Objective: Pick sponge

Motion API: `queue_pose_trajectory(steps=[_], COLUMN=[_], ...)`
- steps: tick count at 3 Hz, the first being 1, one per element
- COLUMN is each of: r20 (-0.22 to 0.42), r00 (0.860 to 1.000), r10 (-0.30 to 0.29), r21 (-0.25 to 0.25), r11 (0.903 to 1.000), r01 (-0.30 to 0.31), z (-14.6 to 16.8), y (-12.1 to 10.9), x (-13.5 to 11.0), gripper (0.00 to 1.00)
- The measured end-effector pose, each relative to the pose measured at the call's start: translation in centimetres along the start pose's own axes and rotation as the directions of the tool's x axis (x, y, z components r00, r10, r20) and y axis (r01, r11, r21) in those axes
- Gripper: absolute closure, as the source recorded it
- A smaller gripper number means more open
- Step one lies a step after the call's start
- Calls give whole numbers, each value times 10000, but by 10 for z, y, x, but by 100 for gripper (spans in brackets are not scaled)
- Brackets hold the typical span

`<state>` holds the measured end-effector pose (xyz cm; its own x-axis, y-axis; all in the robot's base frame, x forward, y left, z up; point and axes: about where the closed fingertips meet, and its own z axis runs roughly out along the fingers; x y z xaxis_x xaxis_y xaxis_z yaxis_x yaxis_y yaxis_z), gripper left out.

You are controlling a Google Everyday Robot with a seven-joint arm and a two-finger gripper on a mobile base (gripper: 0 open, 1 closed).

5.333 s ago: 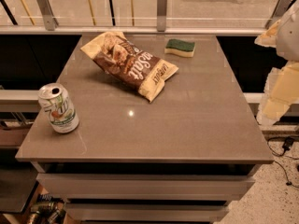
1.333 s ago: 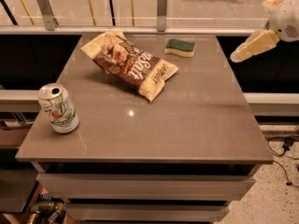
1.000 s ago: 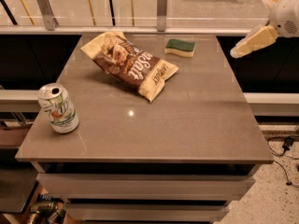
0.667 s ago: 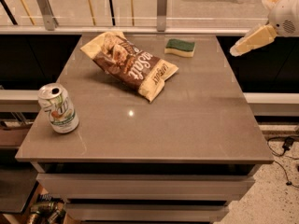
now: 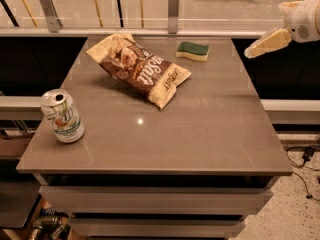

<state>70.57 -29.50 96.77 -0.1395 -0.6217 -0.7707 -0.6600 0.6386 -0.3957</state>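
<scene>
step: reach | gripper [image 5: 257, 46] beyond bench [image 5: 200, 129] right edge, fully open | sponge [image 5: 193, 50] near far edge | advice: descend from above, clear of chip bag [image 5: 142, 69]

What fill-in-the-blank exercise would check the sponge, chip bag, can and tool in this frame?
1. The sponge, its top dark ____, lies near the table's far edge.
2. In the picture, the chip bag lies to the sponge's ____.
3. The can stands ____ near the front left corner.
4. The tool hovers beyond the table's ____ edge, touching nothing.
Missing words: green; left; upright; right.
</scene>
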Motion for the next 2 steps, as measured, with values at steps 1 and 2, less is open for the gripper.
queue_pose_trajectory(steps=[1,2], r20=[256,462], r00=[9995,9987], r10=[163,232], r21=[-141,-583], r11=[9998,9981], r01=[-159,-205], z=[14,36], y=[-6,-6], x=[4,6], gripper=[0,0])
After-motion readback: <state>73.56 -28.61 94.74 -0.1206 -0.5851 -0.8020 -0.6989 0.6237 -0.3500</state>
